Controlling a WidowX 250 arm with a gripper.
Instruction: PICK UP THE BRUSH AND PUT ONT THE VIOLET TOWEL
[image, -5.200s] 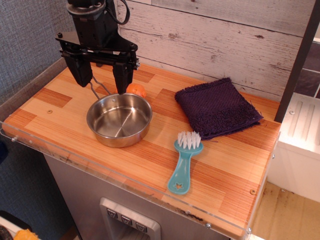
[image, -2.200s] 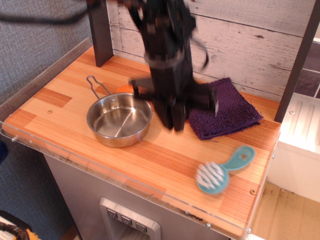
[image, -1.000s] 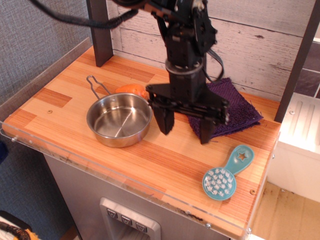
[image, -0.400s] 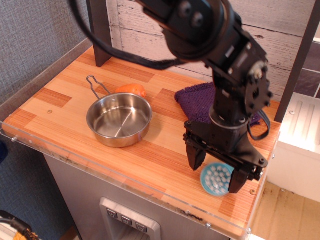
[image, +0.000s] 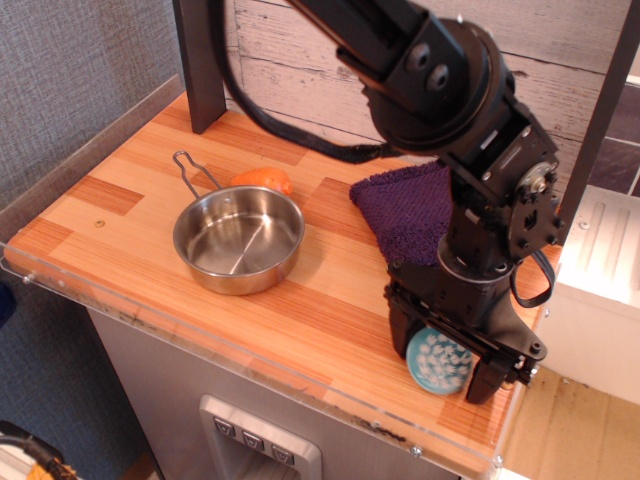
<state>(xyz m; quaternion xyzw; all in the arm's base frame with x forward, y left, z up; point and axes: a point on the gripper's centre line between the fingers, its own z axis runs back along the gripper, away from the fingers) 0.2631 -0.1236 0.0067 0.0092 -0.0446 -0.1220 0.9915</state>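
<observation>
Wooden table (image: 130, 225) with steel pan (image: 238, 240), orange object (image: 263, 180), violet towel (image: 405, 207), brush (image: 437, 361).

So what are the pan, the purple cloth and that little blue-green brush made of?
The pan looks like polished steel: silvery, with bright reflections inside. The cloth seems to be terry fabric, given its fuzzy, looped surface. The brush is probably smooth teal plastic with white bristle tufts; only its round head shows between the jaws, so the handle can't be judged.

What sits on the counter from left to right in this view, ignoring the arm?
Steel pan → orange object behind its far rim → violet towel → brush, its round head between the gripper's fingers.
</observation>
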